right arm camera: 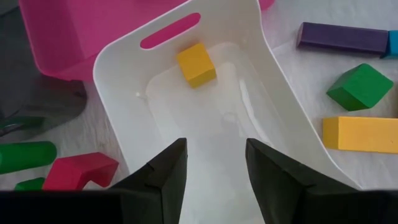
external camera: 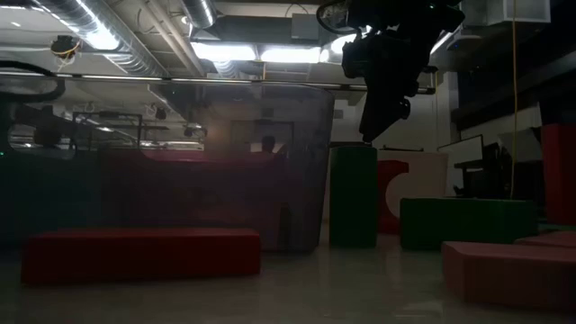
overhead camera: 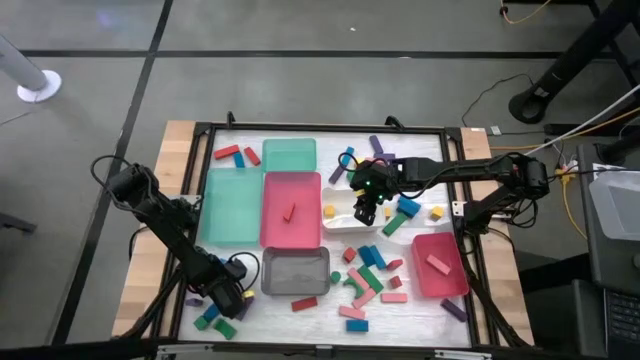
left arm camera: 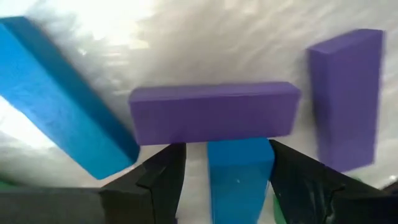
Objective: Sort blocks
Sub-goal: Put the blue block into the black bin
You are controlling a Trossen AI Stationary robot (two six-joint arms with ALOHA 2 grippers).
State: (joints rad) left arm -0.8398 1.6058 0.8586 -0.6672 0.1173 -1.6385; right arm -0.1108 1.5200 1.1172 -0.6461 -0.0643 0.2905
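Small blocks (overhead camera: pixel 372 275) in red, pink, blue, green, purple and yellow lie scattered flat over the counter (overhead camera: pixel 330 310). One yellow cube (right arm camera: pixel 196 63) sits alone inside the white tray (right arm camera: pixel 124 59); one red bar (overhead camera: pixel 288 213) lies in the pink tray (overhead camera: pixel 275 235).

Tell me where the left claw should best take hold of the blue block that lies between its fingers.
Probably across the two long sides of the blue block, coming straight on from its near end. The left claw is open with one finger at each side. The purple bar lies crosswise right at the far end, so gripping the near part looks safer.
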